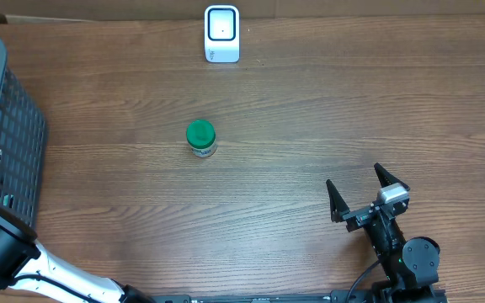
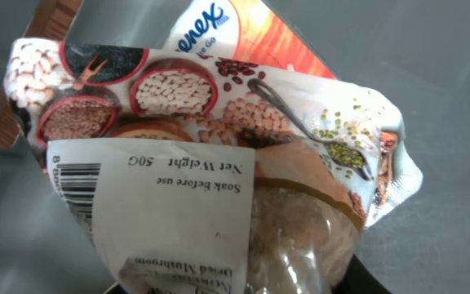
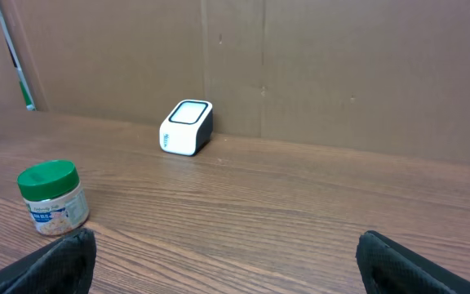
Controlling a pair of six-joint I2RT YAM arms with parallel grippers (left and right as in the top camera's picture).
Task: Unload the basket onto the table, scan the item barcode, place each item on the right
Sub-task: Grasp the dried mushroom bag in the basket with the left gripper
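A dried-mushroom packet (image 2: pixel 219 188) with a white label and a barcode (image 2: pixel 80 184) on its left edge fills the left wrist view. It lies inside the basket, and my left gripper (image 2: pixel 235 286) is closed on its lower end, with a dark finger (image 2: pixel 370 279) pressed against its side. The white scanner (image 1: pixel 222 34) stands at the table's far edge, also seen in the right wrist view as the scanner (image 3: pixel 186 126). My right gripper (image 1: pixel 367 192) rests open and empty at the front right.
A dark mesh basket (image 1: pixel 7 126) stands at the table's left edge with my left arm (image 1: pixel 2 257) reaching into it. An orange tissue pack (image 2: pixel 243 28) lies under the packet. A green-lidded jar (image 1: pixel 201 139) stands mid-table.
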